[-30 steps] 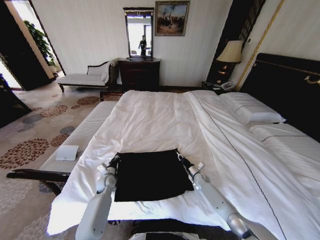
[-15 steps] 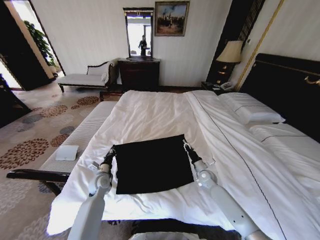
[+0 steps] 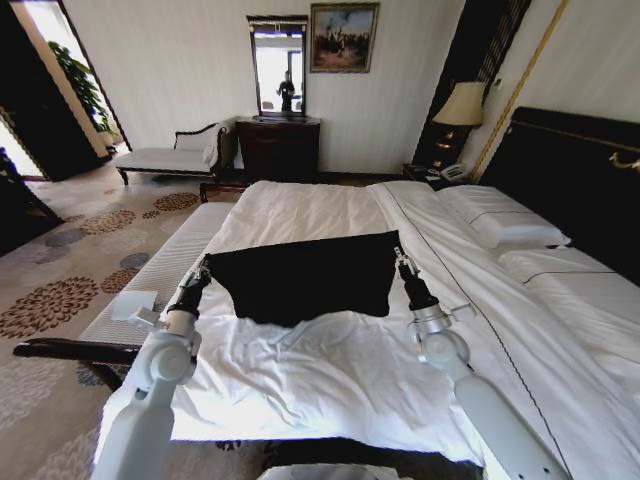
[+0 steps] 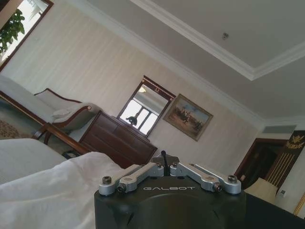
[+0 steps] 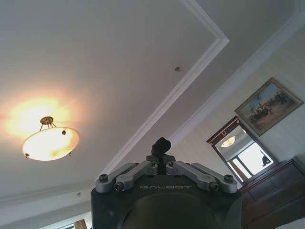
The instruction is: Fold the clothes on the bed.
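The clothes are one black T-shirt (image 3: 300,275), held up above the white bed (image 3: 300,380) and stretched between my two grippers. My left gripper (image 3: 203,268) is shut on the shirt's left corner, and my right gripper (image 3: 400,258) is shut on its right corner. The held edge runs taut between them while the rest sags down toward the sheet. No lettering shows on the side facing me. In the left wrist view the left gripper (image 4: 164,156) has its fingers pressed together, as does the right gripper (image 5: 161,145) in the right wrist view.
A white-cushioned bench (image 3: 165,265) runs along the bed's left side with a small white object (image 3: 133,305) on it. Pillows (image 3: 505,225) lie at the right by the dark headboard (image 3: 575,170). A dresser (image 3: 278,148) and chaise (image 3: 170,157) stand against the far wall.
Both grippers have risen and moved away from me, spreading apart. The shirt has gone from lying flat on the sheet to hanging between them.
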